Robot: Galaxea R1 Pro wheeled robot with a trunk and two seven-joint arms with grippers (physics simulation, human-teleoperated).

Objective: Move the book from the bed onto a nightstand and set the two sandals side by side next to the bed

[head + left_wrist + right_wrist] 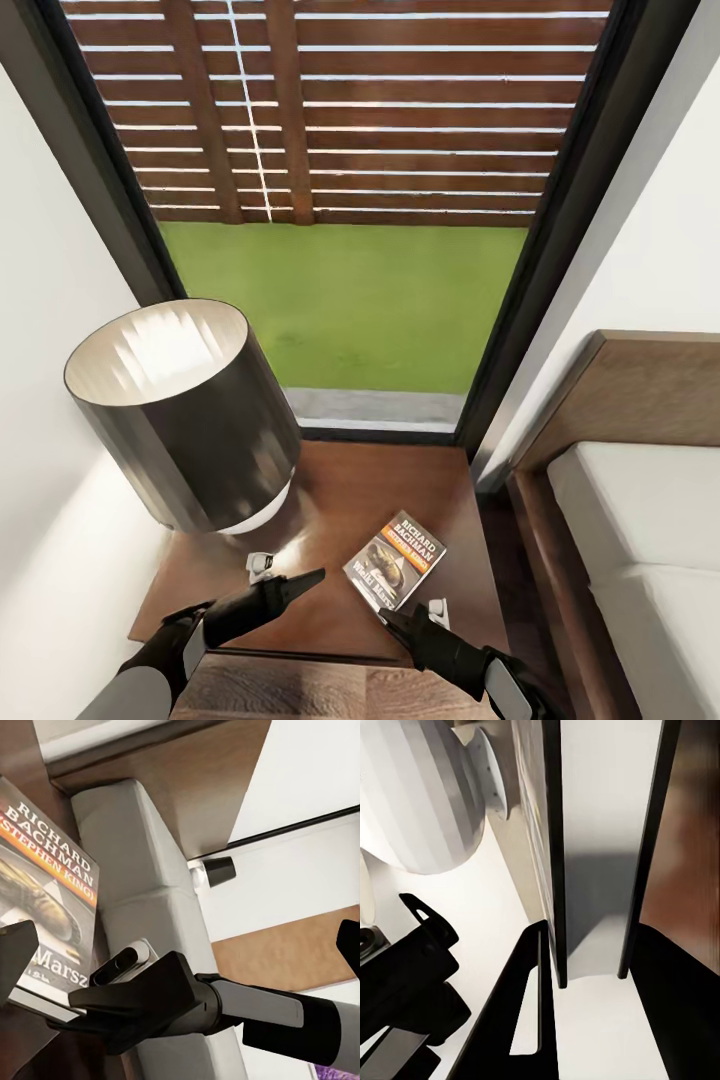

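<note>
The book (395, 560), dark-covered with an orange band, is held above the nightstand (350, 490) to the right of the lamp. My right gripper (402, 616) is at the book's near corner, its fingers closed against both covers (589, 975). In the left wrist view the book (45, 870) sits with those black fingers (142, 1001) above and below its edge. My left gripper (285, 576) hovers open over the nightstand's front, just left of the book, holding nothing. The bed (640, 530) stands to the right. The sandals are out of view.
A large lamp (180, 420) with a dark drum shade takes up the nightstand's left half. A tall dark-framed window (350, 300) rises behind it, a white wall to the left. A narrow gap separates the nightstand from the bed frame (530, 520).
</note>
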